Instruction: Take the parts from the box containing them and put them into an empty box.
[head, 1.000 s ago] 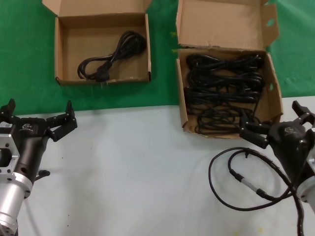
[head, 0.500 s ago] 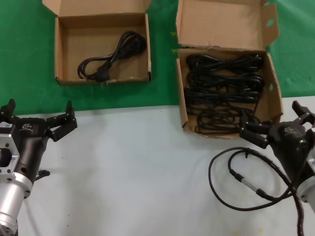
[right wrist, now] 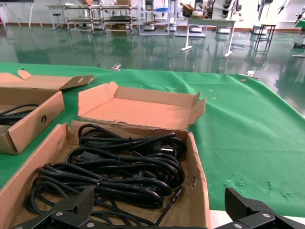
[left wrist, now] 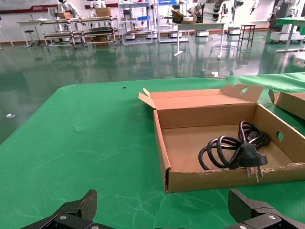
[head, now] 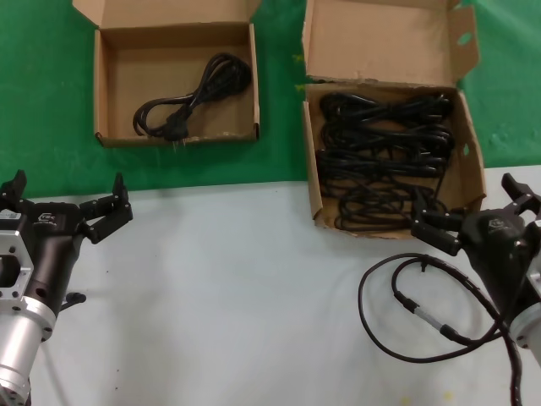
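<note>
Several thin black power cords (head: 385, 156) lie bundled in the larger cardboard box (head: 310, 173) with the tall notched flap, at the back right. The smaller cardboard box (head: 101, 89) at the back left holds one looped cord (head: 196, 95). My left gripper (head: 68, 196) is open and empty over the grey table, short of the smaller box. My right gripper (head: 467, 205) is open and empty at the near right corner of the larger box. The left wrist view shows the smaller box (left wrist: 214, 180) and its cord (left wrist: 233, 150) beyond my open gripper (left wrist: 162, 214). The right wrist view shows the cords (right wrist: 124, 167) just ahead of my open gripper (right wrist: 159, 210).
A thicker black cable with a silver connector (head: 414, 309) loops on the grey table by my right arm. Both boxes stand at least partly on a green cloth (head: 279, 144), about a hand's width apart. The grey table (head: 237, 296) lies between my arms.
</note>
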